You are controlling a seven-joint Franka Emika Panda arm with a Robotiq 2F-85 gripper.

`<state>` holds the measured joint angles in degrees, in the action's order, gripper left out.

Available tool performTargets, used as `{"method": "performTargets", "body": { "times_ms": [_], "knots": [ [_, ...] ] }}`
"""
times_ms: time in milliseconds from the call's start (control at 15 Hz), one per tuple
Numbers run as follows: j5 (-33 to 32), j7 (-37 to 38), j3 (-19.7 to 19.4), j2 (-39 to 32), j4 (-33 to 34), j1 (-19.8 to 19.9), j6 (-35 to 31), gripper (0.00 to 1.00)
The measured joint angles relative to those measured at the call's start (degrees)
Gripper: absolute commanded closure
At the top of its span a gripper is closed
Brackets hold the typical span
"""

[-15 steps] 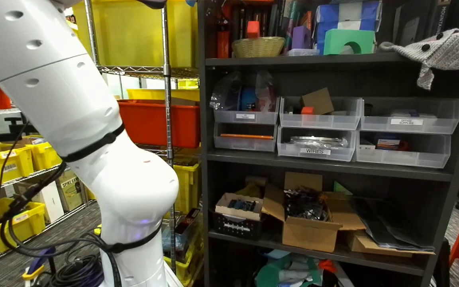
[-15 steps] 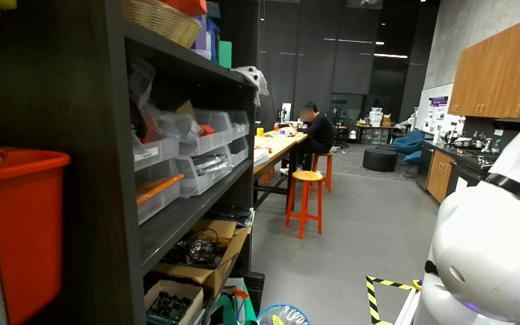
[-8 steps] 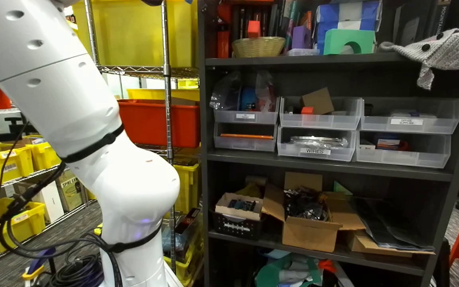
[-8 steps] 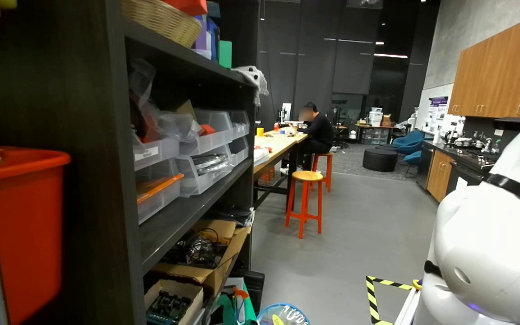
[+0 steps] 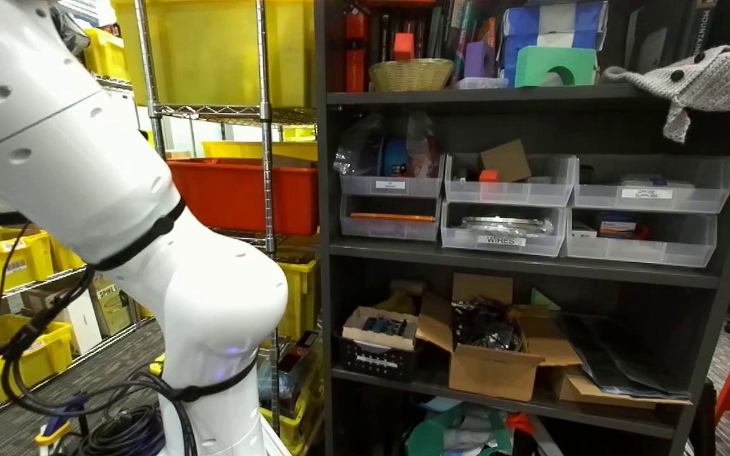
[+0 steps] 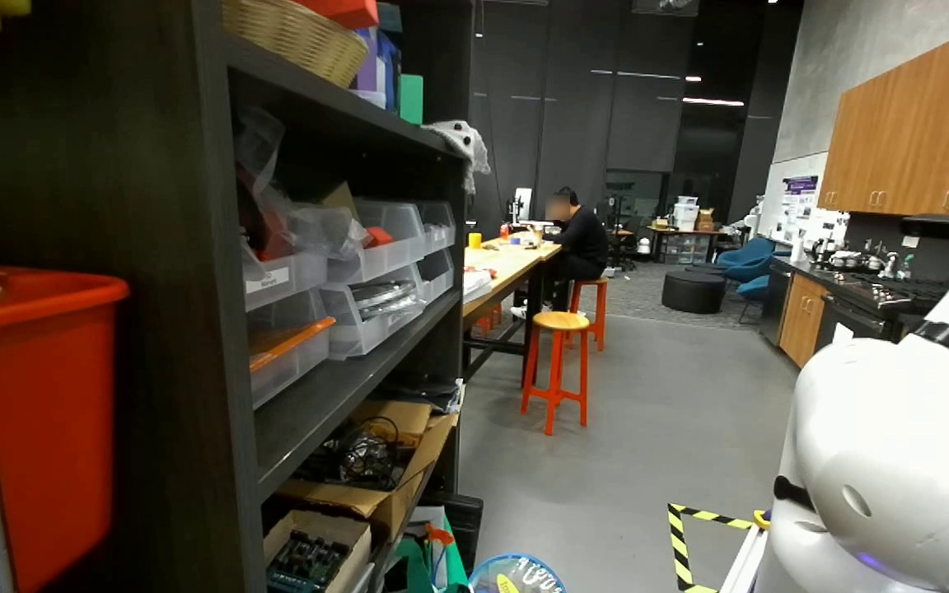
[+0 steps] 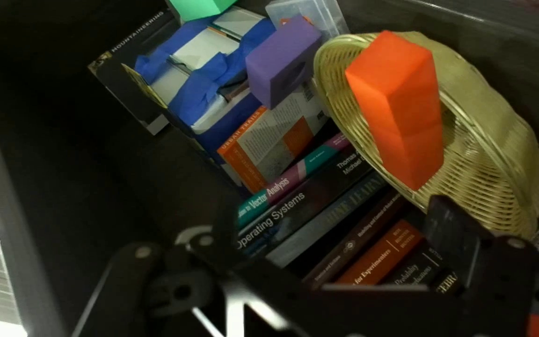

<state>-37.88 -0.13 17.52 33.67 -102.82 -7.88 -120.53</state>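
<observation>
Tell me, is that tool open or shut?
The tool is open: its fingers stand wide apart in the wrist view, gripping nothing.

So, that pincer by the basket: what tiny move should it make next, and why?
Probably ease the pincer back from the shelf. In the wrist view its fingers stand apart, book spines showing between them and nothing held, while the orange block sticks out of the wicker basket. One finger looks close to that basket; I can't tell whether they touch, so gentle seems wise.

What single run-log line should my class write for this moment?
end effector: open, nothing held | orange block: at wicker basket, inside or atop unclear | purple block: beside basket | books: behind basket
</observation>
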Motion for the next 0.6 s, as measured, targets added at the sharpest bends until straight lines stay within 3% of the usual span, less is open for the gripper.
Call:
{"method": "performTargets", "body": {
  "times_ms": [267, 600],
  "knots": [
    [-0.8, 0.9, -6.7, 9.6, -13.3, 0.2, -14.8, 0.0],
    [-1.3, 1.6, -13.3, 18.9, -30.3, 5.1, -33.1, 0.0]
  ]
}}
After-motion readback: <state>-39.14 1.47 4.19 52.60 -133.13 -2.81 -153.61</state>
